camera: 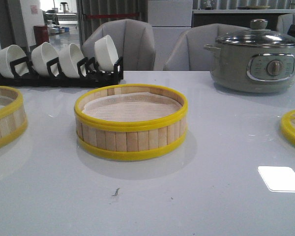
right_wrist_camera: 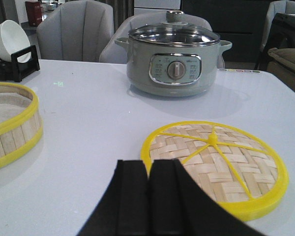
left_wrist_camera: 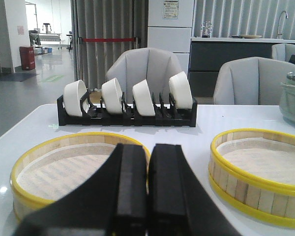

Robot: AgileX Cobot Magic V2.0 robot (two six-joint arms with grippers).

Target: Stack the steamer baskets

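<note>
On your glossy white worktop [camera: 211, 187] sit two round, shallow steamer baskets with pale wood-slat walls and yellow rims. The centre basket [camera: 131, 123] holds only a pale liner; the left basket [camera: 5, 118] lies at the left edge, its liner equally bare. A flat lid [right_wrist_camera: 214, 164] of woven bamboo with a yellow rim and spokes rests to the right. Your left fingers [left_wrist_camera: 148, 191] are clenched together, grasping nothing, just in front of the left basket. Your right fingers [right_wrist_camera: 148, 196] are likewise clenched, beside the lid.
</note>
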